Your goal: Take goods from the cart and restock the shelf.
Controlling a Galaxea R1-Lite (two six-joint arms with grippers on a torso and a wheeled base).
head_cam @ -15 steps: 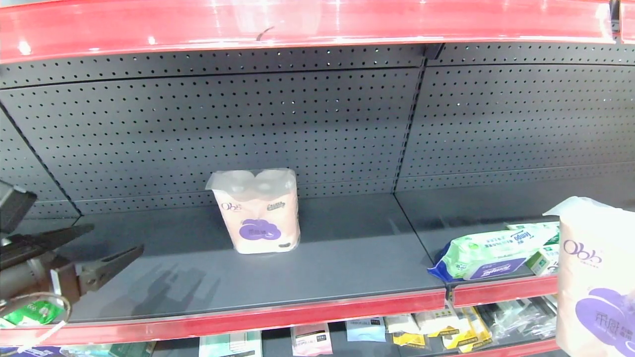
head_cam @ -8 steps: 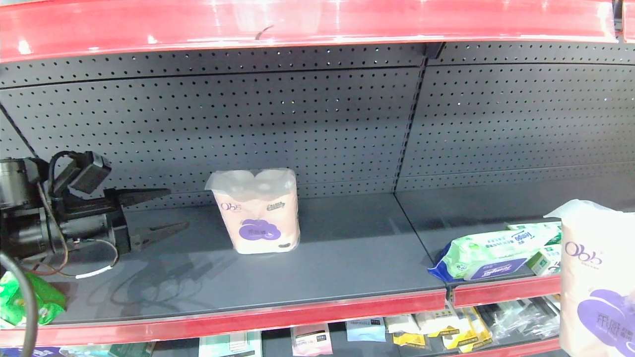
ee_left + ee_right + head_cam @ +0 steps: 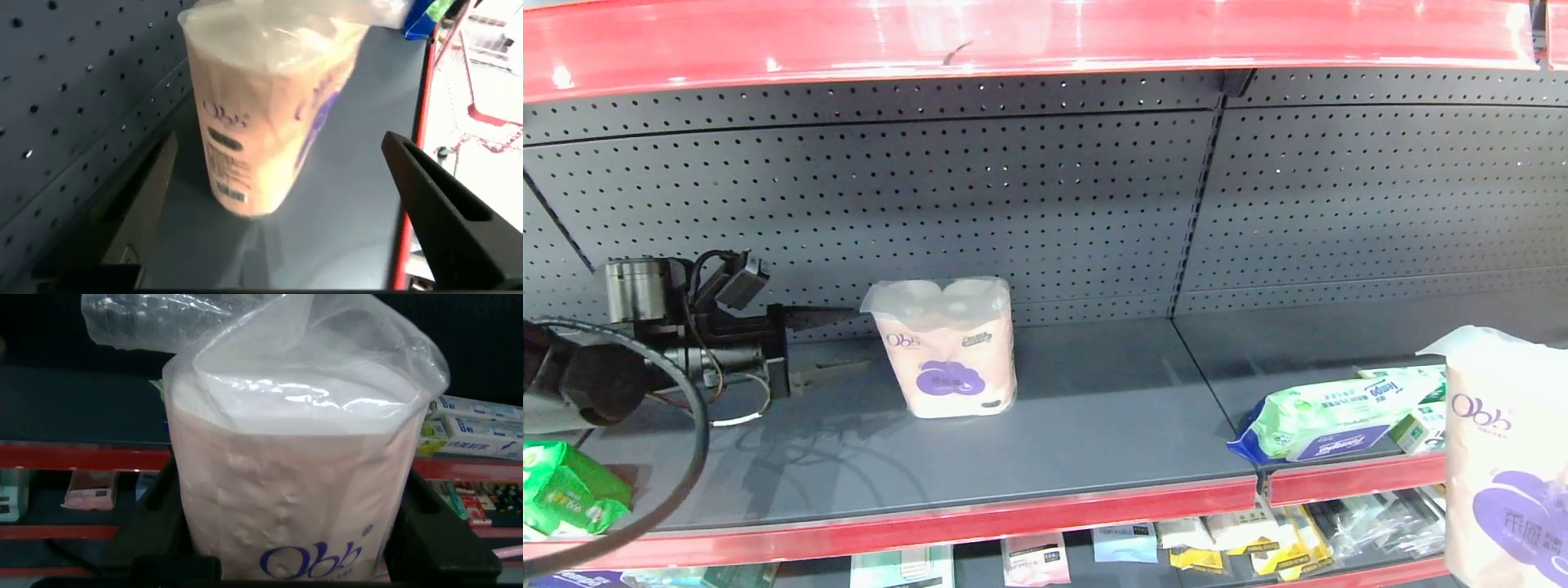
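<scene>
A grey pegboard back wall spans the whole width behind the shelving, split by a dark upright right of the middle. Above it runs the glossy red edge of the upper shelf. Below lies the grey shelf, a flat metal board in two sections, fronted by a red strip. Under that strip a lower shelf carries small flat packets lying in a loose row. In the left wrist view a red tube frame stands over pale floor beyond the shelf's front edge.

The held pack, a peach and purple bundle of paper rolls in clear wrap, is at the lower right, in front of the shelf's right section. The right gripper pinches it, one black finger pressed to each side. The shelf pack, of the same kind, stands upright near the middle of the left section, close to the back wall.

The left gripper hangs level over the left part of the shelf, pointing at the shelf pack. Its fingers are spread wide, with the tips just beside the pack's left side. They do not touch it yet.

A green and white wipes pack lies flat at the front of the right section. A small green packet lies at the far left front.
</scene>
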